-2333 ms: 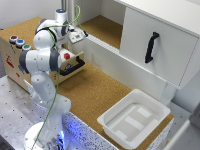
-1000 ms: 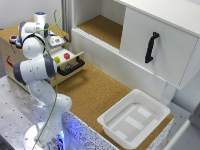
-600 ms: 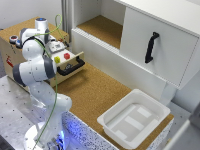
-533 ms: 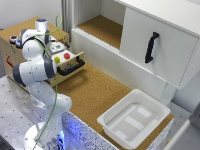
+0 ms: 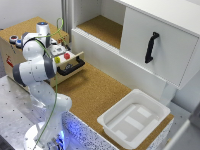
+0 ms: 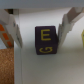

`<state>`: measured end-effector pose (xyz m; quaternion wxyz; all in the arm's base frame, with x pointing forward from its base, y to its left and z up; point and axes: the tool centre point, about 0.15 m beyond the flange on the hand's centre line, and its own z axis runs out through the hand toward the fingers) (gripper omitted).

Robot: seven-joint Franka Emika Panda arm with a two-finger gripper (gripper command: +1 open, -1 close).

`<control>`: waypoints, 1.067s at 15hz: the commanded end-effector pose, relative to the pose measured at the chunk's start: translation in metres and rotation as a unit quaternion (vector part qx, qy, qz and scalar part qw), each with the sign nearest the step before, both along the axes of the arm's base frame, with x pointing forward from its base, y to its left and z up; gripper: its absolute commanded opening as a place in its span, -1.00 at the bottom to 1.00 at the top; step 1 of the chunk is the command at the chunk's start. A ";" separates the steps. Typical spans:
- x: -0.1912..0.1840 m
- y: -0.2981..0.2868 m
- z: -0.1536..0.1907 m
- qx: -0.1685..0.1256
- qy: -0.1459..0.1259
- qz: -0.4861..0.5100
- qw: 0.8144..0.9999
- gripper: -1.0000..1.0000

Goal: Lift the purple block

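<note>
The purple block has yellow letters on its faces and rests on a white surface in the wrist view. My gripper is open, with one white finger on each side of the block and a gap between the left finger and the block. In the exterior view the arm bends over the wooden box at the exterior view's left. There part of the hand and the block are hidden behind the arm's own links.
The box's open drawer holds a red block and a yellowish block, and its front has a black handle. A white tray sits at the exterior view's lower right. A white cabinet door with a black handle is at the right. A yellow object lies beside the block.
The arm has swung from above the box front toward the exterior view's left and front, and its hand has come down over the open drawer.
</note>
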<state>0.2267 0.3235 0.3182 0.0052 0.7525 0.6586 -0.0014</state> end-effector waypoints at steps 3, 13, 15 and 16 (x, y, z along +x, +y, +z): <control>0.004 -0.006 0.017 0.009 -0.018 -0.020 1.000 -1.00; 0.063 -0.075 0.131 -0.006 -0.080 -0.180 0.980 -1.00; 0.075 -0.112 0.135 0.021 -0.085 -0.258 0.962 -1.00; 0.079 -0.128 0.135 0.019 -0.090 -0.286 0.954 -1.00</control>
